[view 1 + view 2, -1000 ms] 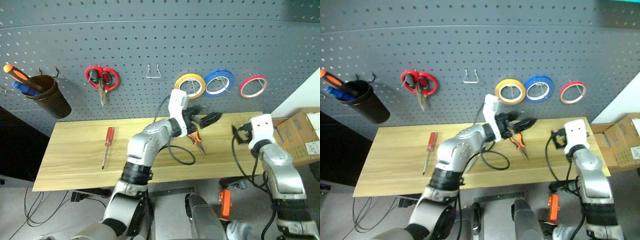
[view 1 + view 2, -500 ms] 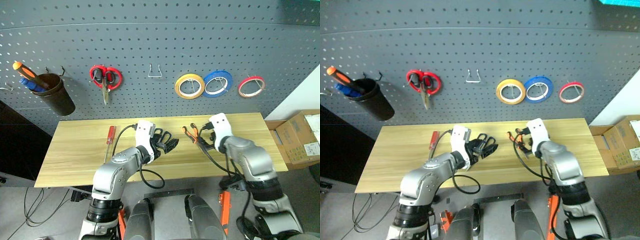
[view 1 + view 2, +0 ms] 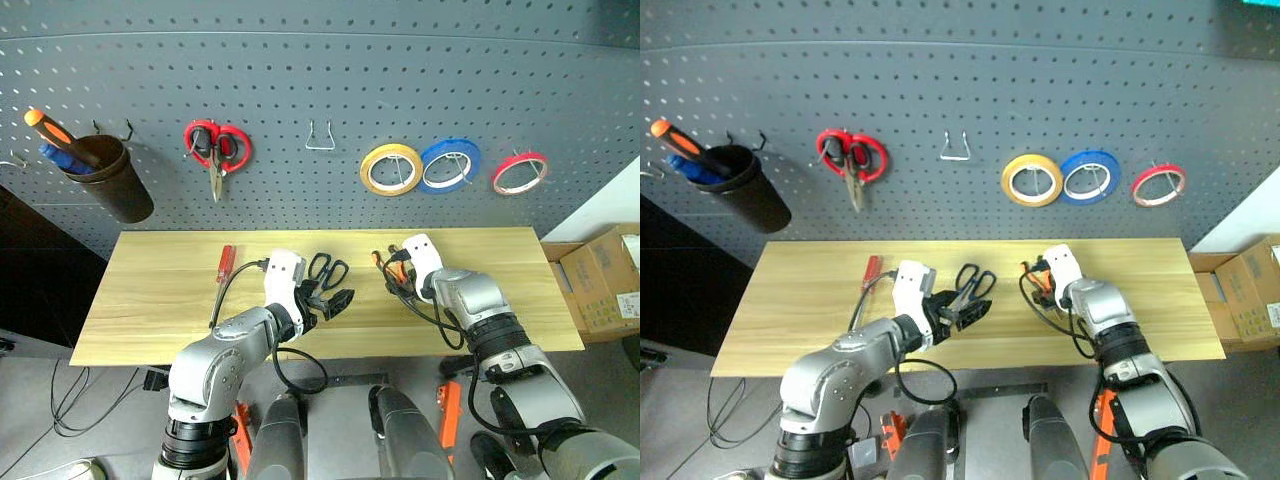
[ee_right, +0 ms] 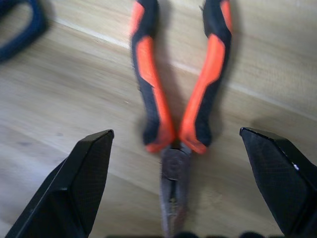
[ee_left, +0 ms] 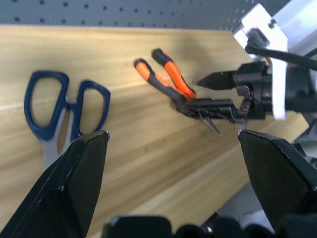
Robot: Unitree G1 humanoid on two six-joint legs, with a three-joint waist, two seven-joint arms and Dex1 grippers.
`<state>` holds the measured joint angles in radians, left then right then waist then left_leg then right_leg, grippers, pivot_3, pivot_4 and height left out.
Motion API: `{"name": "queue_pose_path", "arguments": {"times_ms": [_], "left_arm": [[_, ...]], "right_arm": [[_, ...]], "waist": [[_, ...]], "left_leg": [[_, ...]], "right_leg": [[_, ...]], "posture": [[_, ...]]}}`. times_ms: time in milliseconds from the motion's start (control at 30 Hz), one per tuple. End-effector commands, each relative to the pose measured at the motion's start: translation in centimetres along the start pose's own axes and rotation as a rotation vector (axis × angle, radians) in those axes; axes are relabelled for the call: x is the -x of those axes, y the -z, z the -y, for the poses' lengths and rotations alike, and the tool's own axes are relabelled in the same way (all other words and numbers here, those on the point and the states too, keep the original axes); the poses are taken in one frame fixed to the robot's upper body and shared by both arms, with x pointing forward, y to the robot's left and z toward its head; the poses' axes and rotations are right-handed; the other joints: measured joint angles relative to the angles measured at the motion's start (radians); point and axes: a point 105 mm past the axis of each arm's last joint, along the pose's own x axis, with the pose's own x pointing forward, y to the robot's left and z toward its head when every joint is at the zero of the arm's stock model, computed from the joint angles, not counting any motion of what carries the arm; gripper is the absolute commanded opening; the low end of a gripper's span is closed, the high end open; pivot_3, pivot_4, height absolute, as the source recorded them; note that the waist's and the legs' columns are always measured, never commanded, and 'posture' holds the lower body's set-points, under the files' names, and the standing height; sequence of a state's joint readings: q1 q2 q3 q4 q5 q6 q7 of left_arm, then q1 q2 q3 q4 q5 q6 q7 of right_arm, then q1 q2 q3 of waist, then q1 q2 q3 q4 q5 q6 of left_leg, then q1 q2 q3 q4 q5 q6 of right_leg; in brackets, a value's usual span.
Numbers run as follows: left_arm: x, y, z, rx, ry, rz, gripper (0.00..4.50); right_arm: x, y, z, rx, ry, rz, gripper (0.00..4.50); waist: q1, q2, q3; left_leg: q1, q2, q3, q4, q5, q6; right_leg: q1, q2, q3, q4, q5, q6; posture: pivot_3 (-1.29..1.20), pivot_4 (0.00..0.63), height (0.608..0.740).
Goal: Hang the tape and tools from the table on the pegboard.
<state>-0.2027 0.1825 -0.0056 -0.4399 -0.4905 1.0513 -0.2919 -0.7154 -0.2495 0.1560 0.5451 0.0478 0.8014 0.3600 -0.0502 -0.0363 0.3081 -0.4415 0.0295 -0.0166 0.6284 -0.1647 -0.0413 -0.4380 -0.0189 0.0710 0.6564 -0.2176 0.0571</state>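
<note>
the pegboard point(image 3: 300, 90) fills the wall behind, carrying a dark cup point(image 3: 110, 185), red-handled scissors point(image 3: 217, 152), a yellow roll point(image 3: 391, 169), a blue roll point(image 3: 450, 165) and the thin red-pink tape point(image 3: 519, 172) on hooks; below it the table point(image 3: 150, 300) holds the red-handled screwdriver point(image 3: 221, 275) near its left end, the blue-handled scissors point(image 5: 64, 116) mid-table and the orange-and-black pliers point(image 4: 176, 99) to their right. the left gripper point(image 3: 335, 300) hovers just beside the scissors with jaws spread wide, grasping nothing; the right gripper point(image 3: 395, 280) sits low over the pliers, fingers splayed to either side of the handles, not clenched on them.
</note>
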Motion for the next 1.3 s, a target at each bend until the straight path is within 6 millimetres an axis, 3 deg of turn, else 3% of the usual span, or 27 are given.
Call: {"name": "queue_pose_path", "arguments": {"times_ms": [33,400,500,700,900,1033,1300], "left_arm": [[0.3,-0.6,1.6,-0.017,0.066,0.019,4.50],[0.4,-0.1,1.9,-0.005,0.081,-0.005,4.50],[0.4,-0.2,1.8,-0.007,0.079,-0.005,4.50],[0.2,-0.4,1.8,-0.007,0.079,0.003,4.50],[-0.4,-0.6,1.9,-0.007,0.087,0.011,4.50],[-0.9,-1.6,2.1,-0.002,0.104,0.057,4.50],[-1.6,-4.9,2.8,0.008,0.146,0.199,4.50]], "right_arm": [[-0.4,-0.8,0.3,0.021,0.003,0.019,4.46],[-1.4,-1.1,0.0,0.036,-0.008,0.010,4.46],[-1.5,-0.6,-0.1,0.050,-0.016,-0.009,3.84],[-1.4,-0.5,0.1,0.065,-0.018,-0.008,2.05],[-1.2,-0.5,0.3,0.157,-0.013,0.019,1.98],[0.3,-0.2,-0.4,0.217,-0.040,0.073,1.98],[6.6,-0.9,-2.1,0.219,-0.030,0.299,1.98]], "waist": [[0.000,0.000,0.006],[-0.002,-0.002,0.021],[-0.001,-0.002,0.021],[-0.001,-0.002,0.021],[-0.001,-0.002,0.021],[0.004,-0.002,0.021],[0.016,-0.002,0.021]], "left_leg": [[0.000,0.000,0.000,0.000,0.000,0.000],[-0.002,0.001,0.000,-0.002,0.000,0.000],[-0.004,0.001,-0.001,-0.002,0.000,-0.001],[-0.005,0.001,-0.001,-0.003,-0.001,-0.002],[-0.006,0.001,-0.001,-0.003,-0.001,-0.002],[-0.009,0.000,-0.003,-0.003,-0.002,-0.002],[-0.014,0.000,-0.005,-0.004,-0.003,-0.005]], "right_leg": [[0.000,0.000,0.000,0.000,0.000,0.000],[0.000,0.000,0.000,-0.007,0.000,0.000],[0.000,0.000,-0.001,-0.009,0.000,0.001],[0.000,0.000,-0.001,-0.011,0.000,0.000],[-0.001,0.000,-0.001,-0.012,0.000,0.000],[-0.003,0.000,-0.003,-0.012,0.000,0.001],[-0.007,-0.001,-0.005,-0.013,0.002,0.008]], "posture": [[0.06,0.373,0.740],[0.04,0.392,0.740],[0.04,0.390,0.740],[0.04,0.382,0.740],[0.03,0.367,0.740],[0.02,0.335,0.740],[0.01,0.265,0.740]]}}
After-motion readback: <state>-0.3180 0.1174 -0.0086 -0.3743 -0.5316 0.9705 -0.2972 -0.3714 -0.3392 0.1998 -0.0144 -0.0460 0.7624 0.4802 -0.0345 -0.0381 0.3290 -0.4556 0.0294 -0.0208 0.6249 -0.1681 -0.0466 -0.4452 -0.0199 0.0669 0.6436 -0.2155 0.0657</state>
